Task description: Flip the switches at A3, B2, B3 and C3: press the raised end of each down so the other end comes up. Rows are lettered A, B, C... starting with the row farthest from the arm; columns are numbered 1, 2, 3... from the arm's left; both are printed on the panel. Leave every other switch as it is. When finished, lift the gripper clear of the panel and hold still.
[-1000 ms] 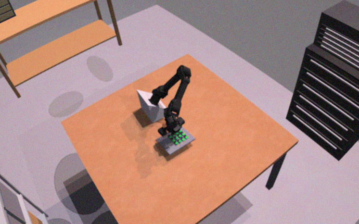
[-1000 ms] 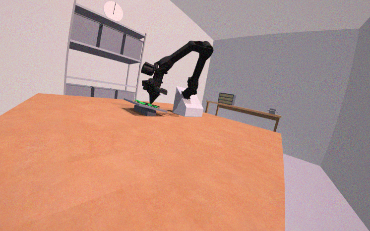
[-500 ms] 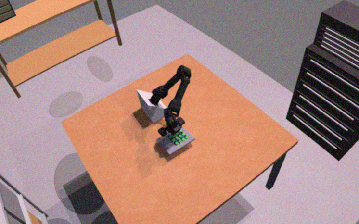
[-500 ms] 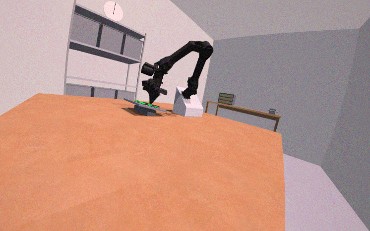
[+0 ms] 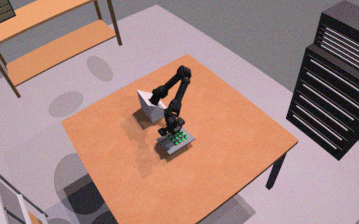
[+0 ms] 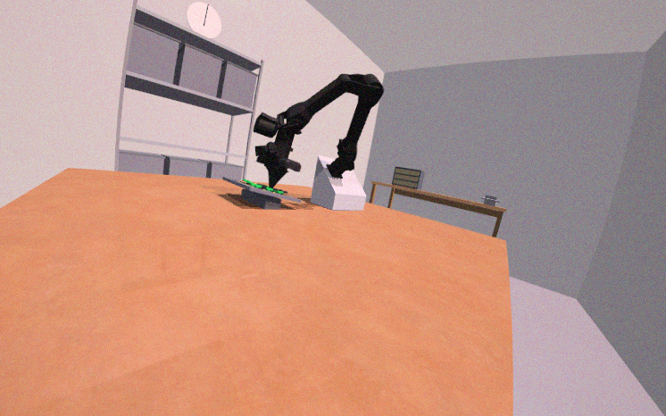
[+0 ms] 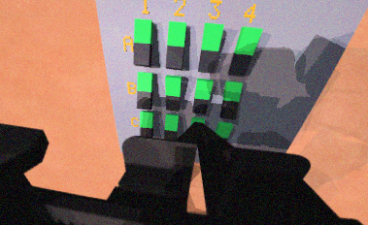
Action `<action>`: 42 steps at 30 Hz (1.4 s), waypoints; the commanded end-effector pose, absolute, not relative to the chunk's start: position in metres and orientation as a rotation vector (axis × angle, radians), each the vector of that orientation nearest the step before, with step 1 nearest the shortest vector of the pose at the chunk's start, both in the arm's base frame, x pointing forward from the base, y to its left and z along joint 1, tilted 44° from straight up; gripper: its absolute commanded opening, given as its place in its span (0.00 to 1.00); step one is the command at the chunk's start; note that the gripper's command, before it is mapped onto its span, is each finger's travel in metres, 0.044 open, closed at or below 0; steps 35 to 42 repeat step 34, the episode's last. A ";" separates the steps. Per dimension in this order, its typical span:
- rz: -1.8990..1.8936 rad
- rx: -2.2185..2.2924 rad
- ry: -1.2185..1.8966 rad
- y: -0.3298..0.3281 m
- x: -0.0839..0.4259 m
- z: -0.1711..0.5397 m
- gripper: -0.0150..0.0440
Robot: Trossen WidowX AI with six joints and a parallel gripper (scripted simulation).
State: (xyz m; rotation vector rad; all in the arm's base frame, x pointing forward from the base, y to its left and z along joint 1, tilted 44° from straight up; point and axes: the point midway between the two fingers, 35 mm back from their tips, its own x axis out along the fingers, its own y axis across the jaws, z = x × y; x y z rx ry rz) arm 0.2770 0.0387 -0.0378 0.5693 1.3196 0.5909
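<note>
The grey switch panel point(image 5: 167, 148) point(image 7: 111, 29) sits tilted on a stand on the table. Its switches have a green far half and a dark near half. In the wrist view, A3 point(image 7: 212, 45), B2 point(image 7: 173, 89) and B3 point(image 7: 203, 92) show whole. Only the green far part of C3 point(image 7: 198, 120) shows; the fingertips hide the rest. My gripper point(image 6: 272, 185) point(image 7: 197, 126) is shut and empty, pointing down at the panel's near side, with its tips at or just above C3. I cannot tell whether they touch it, nor surely which ends are raised.
Switches A2 point(image 7: 176, 45), A4 point(image 7: 246, 48), B4 point(image 7: 232, 99), C2 point(image 7: 171, 123) and C4 point(image 7: 223, 129) stand around the target switches. The white wedge-shaped mount point(image 5: 154, 114) point(image 6: 348, 201) under the arm is behind the panel on the wooden table point(image 5: 217, 167) point(image 6: 221, 310).
</note>
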 end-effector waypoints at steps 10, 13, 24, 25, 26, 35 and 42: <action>0.580 0.579 1.297 -0.006 0.265 0.007 0.25; 0.580 0.579 1.297 -0.006 0.265 0.007 0.25; 0.580 0.579 1.296 -0.002 0.293 0.027 0.25; 0.580 0.579 1.296 -0.002 0.293 0.027 0.25; 0.580 0.579 1.296 -0.002 0.293 0.027 0.25; 0.580 0.579 1.296 -0.002 0.293 0.027 0.25; 0.580 0.579 1.296 -0.002 0.293 0.027 0.25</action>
